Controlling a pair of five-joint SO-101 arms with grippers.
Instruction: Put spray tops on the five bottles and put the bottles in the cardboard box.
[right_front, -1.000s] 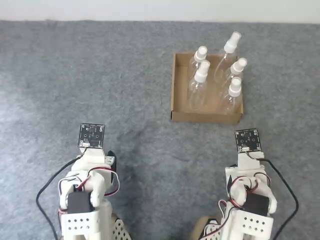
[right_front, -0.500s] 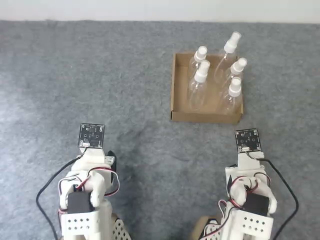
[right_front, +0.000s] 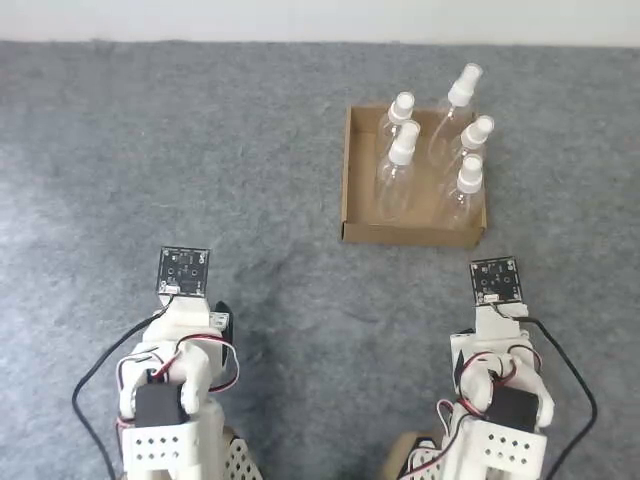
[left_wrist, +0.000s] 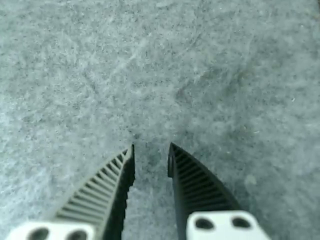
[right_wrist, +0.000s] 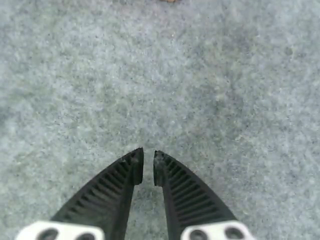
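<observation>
Several clear bottles (right_front: 397, 175) with white spray tops (right_front: 403, 150) stand upright inside the cardboard box (right_front: 346, 185) at the back right of the grey carpet. Both arms are folded back at the near edge, only the left one far from the box. My left gripper (left_wrist: 151, 147) hangs over bare carpet with its fingers a narrow gap apart and nothing between them. My right gripper (right_wrist: 148, 159) also hangs over bare carpet, its tips almost touching and holding nothing. In the high view the left arm (right_front: 175, 370) and right arm (right_front: 497, 370) sit at the bottom.
Grey carpet (right_front: 200, 150) covers the whole table. The box's front wall (right_front: 410, 234) lies a short way beyond the right arm's wrist camera board (right_front: 496, 280).
</observation>
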